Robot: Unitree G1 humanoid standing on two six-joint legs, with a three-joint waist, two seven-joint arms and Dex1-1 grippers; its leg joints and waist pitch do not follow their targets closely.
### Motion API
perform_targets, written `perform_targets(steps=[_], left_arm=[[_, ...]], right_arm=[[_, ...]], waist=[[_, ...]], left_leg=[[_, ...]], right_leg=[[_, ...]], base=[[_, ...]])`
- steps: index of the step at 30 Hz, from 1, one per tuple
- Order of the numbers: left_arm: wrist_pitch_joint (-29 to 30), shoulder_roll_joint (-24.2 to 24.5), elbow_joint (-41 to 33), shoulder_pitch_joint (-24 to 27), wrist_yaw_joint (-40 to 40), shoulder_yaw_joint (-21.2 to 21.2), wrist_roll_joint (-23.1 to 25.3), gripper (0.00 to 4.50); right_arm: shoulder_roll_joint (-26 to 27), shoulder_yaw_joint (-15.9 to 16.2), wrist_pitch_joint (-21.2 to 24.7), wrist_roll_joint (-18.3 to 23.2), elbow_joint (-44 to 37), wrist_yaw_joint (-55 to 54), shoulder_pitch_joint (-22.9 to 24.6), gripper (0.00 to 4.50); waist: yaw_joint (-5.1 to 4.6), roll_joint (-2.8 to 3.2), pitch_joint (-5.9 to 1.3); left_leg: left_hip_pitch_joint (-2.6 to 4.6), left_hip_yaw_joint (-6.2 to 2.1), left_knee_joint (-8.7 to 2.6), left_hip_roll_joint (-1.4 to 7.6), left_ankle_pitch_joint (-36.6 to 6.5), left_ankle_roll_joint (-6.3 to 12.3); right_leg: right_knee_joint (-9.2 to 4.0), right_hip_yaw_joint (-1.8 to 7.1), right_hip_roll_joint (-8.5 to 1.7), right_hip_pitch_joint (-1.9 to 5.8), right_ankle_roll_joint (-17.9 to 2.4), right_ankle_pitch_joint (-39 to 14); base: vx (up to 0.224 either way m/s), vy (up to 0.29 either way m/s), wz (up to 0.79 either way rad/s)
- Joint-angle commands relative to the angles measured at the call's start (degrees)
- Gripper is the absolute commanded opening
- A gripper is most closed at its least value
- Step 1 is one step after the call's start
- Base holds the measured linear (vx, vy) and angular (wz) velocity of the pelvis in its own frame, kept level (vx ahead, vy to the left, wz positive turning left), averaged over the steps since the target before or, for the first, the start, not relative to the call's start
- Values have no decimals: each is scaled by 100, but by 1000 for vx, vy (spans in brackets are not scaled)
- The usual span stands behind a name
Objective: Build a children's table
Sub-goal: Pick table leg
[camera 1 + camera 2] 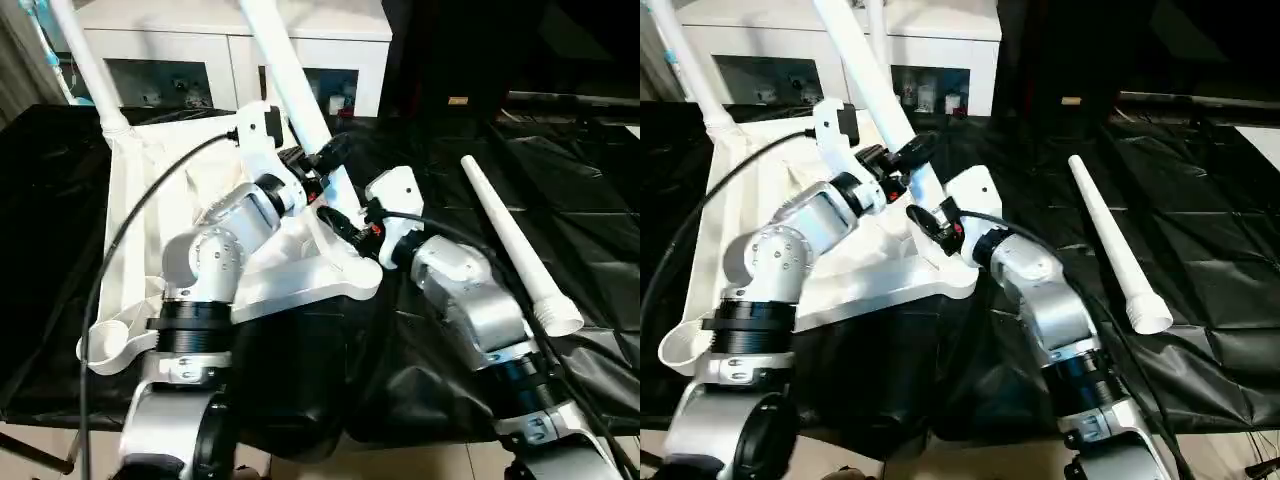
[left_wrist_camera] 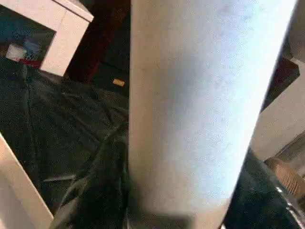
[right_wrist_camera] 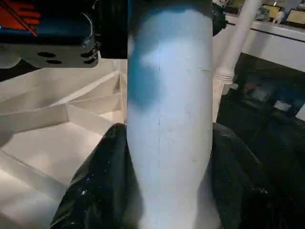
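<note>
- The table top (image 1: pixel 130 230) lies upside down on the black cloth (image 1: pixel 560 190), ribs up, with the near edge short of the cloth's edge.
- One leg (image 1: pixel 290 80) stands in a near corner socket; another leg (image 1: pixel 85 65) stands at the far left corner.
- The left gripper (image 1: pixel 330 155) and the right gripper (image 1: pixel 350 215) both clasp the near leg, the right one lower.
- A spare leg (image 1: pixel 515 250) lies loose to the right.
- The legs look light, stiff and smooth, so probably slippery; I would hold low, near the socket.

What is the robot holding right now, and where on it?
Both grippers hold one white table leg that rises from the upturned tabletop: the left gripper around its lower part, the right gripper just below, near its base.
</note>
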Motion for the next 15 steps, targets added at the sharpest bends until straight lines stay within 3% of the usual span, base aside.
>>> perform_targets(steps=[1, 4, 12, 13, 15], left_arm=[[-60, 31, -19, -124, 82, 88, 21, 218], [-68, 39, -50, -118, 119, 86, 29, 197], [5, 98, -277, -31, -97, -90, -2, 194], [31, 116, -326, -12, -159, -138, -7, 194], [118, 185, -440, 35, -356, -272, -41, 193]], right_arm=[[3, -48, -182, -39, -71, -49, -47, 195], [16, -26, -272, -113, -10, -84, -54, 195], [71, 24, -361, -144, 41, 0, -61, 194], [81, 9, -334, -95, 32, 35, -53, 229], [102, -67, -212, 82, -39, 165, -29, 250]], waist=[[1, -15, -425], [2, -23, -426], [4, -21, -420], [6, -4, -425], [1, -1, -424]], left_leg=[[69, -93, -361, 250, -826, 253], [68, -91, -361, 253, -810, 263], [68, -88, -362, 250, -823, 267], [68, -94, -362, 261, -801, 273], [73, -92, -363, 259, -812, 281]], right_leg=[[-393, 288, -445, 359, -964, -915], [-388, 289, -447, 361, -981, -861], [-390, 292, -449, 359, -966, -927], [-378, 293, -455, 357, -990, -858], [-370, 291, -444, 354, -1015, -804]], base=[[0, 0, 0], [0, 0, 0], [0, 0, 0], [0, 0, 0], [0, 0, 0]])
